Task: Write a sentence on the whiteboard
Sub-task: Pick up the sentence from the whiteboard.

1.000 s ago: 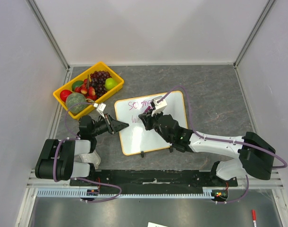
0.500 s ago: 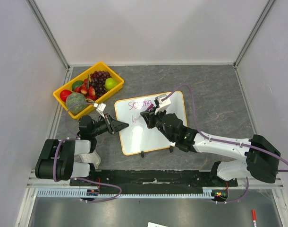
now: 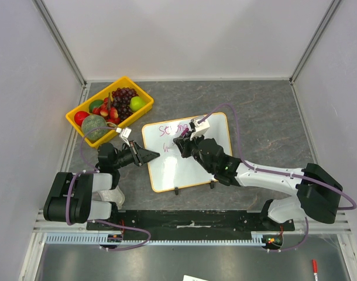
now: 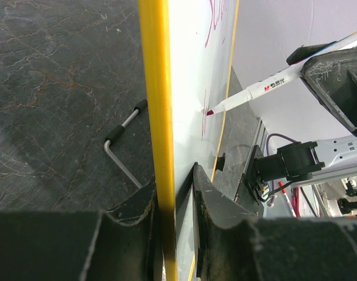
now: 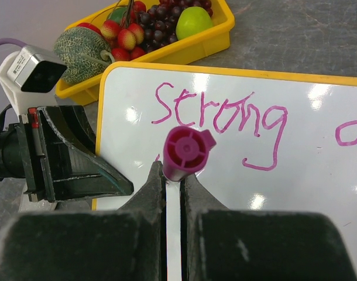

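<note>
The whiteboard, white with a yellow frame, stands propped up mid-table. My left gripper is shut on its left edge; in the left wrist view the jaws pinch the yellow frame. My right gripper is shut on a white marker with a magenta cap end. Its tip touches the board below the first line. The sentence reads "Strong a" in magenta, with a short stroke beginning a second line.
A yellow fruit tray with a melon, grapes, apples and strawberries stands at the back left, close to the board's corner. Two black clip feet sit at the board's near edge. A red-capped marker lies off the table at the bottom right.
My right gripper has shifted slightly with the marker at the start of the second line, where the stroke has grown a little. The left gripper has kept its grip on the board's edge.
</note>
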`<state>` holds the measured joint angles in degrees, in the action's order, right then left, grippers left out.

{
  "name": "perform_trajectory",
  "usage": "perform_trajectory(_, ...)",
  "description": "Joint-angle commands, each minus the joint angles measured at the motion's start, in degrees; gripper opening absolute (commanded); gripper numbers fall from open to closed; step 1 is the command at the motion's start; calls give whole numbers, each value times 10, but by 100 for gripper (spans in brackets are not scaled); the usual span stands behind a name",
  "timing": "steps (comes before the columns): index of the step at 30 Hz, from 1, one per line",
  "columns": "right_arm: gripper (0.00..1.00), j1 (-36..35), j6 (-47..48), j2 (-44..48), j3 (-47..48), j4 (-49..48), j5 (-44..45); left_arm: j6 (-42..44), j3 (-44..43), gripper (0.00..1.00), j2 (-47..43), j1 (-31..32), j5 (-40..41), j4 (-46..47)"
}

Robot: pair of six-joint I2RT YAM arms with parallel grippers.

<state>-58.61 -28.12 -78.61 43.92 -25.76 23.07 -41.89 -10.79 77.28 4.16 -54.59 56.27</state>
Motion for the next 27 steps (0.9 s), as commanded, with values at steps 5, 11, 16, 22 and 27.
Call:
perform_trajectory(5, 0, 3, -7, -2, 11, -8, 14, 46, -8, 2, 8, 2, 12, -5)
perform_trajectory(11, 0, 13, -8, 7, 2, 9, 35, 45, -8, 2, 9, 2, 12, -5)
perform_trajectory(16, 0, 23, -9, 15, -2, 19, 43, 46, -8, 2, 9, 2, 12, -5)
perform_trajectory(22, 0, 32, -10, 17, 6, 20, 42, 46, -8, 2, 9, 1, 13, -5)
perform_trajectory(27, 0, 32, -9, 11, 18, 13, 26, 46, -8, 2, 9, 2, 12, -5)
